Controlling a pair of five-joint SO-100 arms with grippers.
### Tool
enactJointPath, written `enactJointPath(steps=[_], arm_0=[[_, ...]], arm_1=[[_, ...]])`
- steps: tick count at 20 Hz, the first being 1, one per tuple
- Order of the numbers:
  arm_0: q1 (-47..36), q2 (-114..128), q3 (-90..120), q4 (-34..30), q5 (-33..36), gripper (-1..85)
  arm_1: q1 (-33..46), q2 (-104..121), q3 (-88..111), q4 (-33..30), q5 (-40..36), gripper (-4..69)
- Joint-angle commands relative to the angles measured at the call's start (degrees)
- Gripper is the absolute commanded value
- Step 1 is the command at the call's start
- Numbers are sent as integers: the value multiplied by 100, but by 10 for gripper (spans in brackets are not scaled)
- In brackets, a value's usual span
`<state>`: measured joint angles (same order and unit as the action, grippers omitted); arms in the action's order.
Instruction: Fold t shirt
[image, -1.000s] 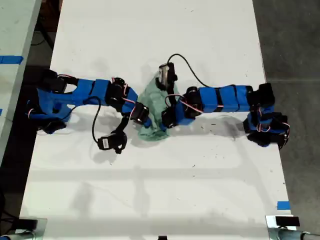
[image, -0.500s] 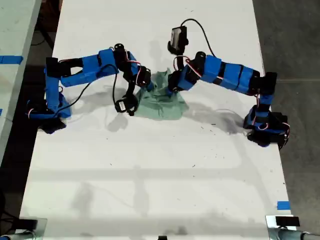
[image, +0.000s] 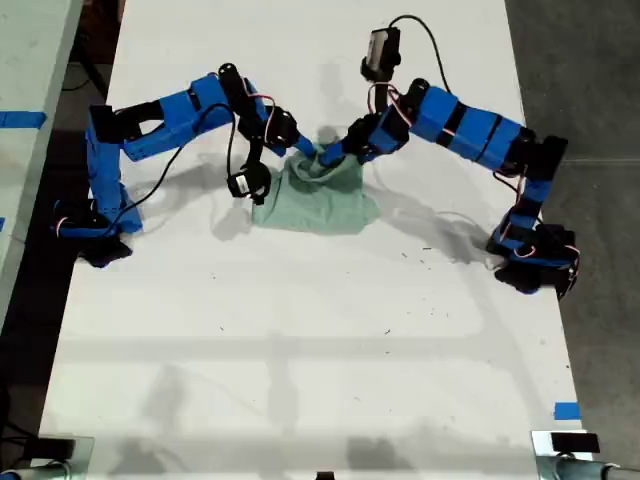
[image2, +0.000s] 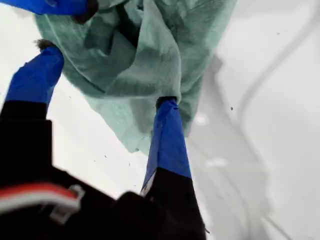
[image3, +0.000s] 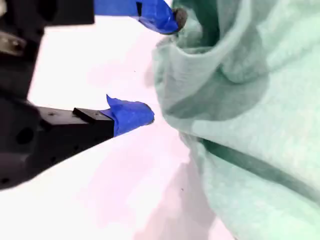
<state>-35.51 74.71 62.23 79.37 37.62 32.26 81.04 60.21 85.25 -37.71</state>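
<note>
1. Mint-green cloth, the t shirt (image: 318, 205), lies bunched and wrinkled on the white table (image: 300, 350) in the exterior view, in the upper middle of that view; its far edge is gathered into a raised bunch where the two blue arms meet; my first gripper (image: 335, 155) reaches in from the exterior view's right, my second gripper (image: 298, 148) from the exterior view's left; both tips sit at that bunched edge, just beside each other; a black camera (image: 245, 185) hangs under the second arm just beside the shirt, and another camera (image: 380, 46) sits above the first arm.

2. First wrist view: my first gripper (image2: 107, 75) has its jaws spread wide; one blue finger (image2: 169, 140) lies on a fold of the t shirt (image2: 150, 60), the other stands off at the cloth's edge over bare table (image2: 270, 125); nothing is pinched between them; a blue tip of the other gripper touches the cloth beyond.

3. Second wrist view: my second gripper (image3: 161, 65) also stands with its jaws apart; one blue fingertip (image3: 131, 114) is over the bare table (image3: 100, 200), close to the cloth but not touching it; the other tip meets the rumpled edge of the t shirt (image3: 260, 125); the cloth is not clamped.
</note>
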Motion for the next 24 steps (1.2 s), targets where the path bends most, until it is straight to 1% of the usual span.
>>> enactJointPath(steps=[1, 5, 8, 10, 12, 14, 15, 16, 17, 18, 19, 20, 21, 22, 24], arm_0=[[-308, 976, -413, 141, 53, 242], [-659, 1257, -519, 413, 114, 240], [-659, 1767, -492, 721, 88, 229], [-483, 2452, -448, 1002, -35, 211], [-18, 3604, 70, 1116, -316, 189], [501, 5045, 1099, 1081, -949, 49], [729, 5748, 1758, 993, -1336, -2], [967, 6460, 2628, 686, -1696, -2], [1213, 7181, 3718, 167, -2039, -2], [1433, 7743, 4852, -369, -2312, -2], [1459, 8147, 5933, -729, -2602, -2], [1424, 8446, 6926, -1107, -2848, -2], [1468, 8710, 7840, -1626, -3032, -2], [1556, 8877, 8525, -2065, -3226, -2], [1688, 9044, 9439, -2540, -3577, -2]], arm_1=[[281, 835, -176, 272, -97, 378], [589, 1283, -149, 659, -149, 373], [712, 1898, 70, 1107, -202, 365], [448, 2610, 431, 1459, -70, 350], [-158, 3955, 1538, 1477, 299, 312], [-853, 5678, 3059, 1406, 1020, 238], [-1134, 6548, 3867, 1371, 1433, 204], [-1415, 7295, 4658, 1362, 1819, 173], [-1688, 7919, 5467, 1327, 2162, 115], [-1986, 8446, 6214, 1266, 2470, 37], [-2285, 8921, 6917, 1187, 2786, 22], [-2505, 9448, 7594, 1090, 3032, 22], [-2637, 10046, 8227, 1028, 3199, 22], [-2804, 10679, 8780, 914, 3278, 22], [-3208, 11417, 9255, 738, 3226, 22]])
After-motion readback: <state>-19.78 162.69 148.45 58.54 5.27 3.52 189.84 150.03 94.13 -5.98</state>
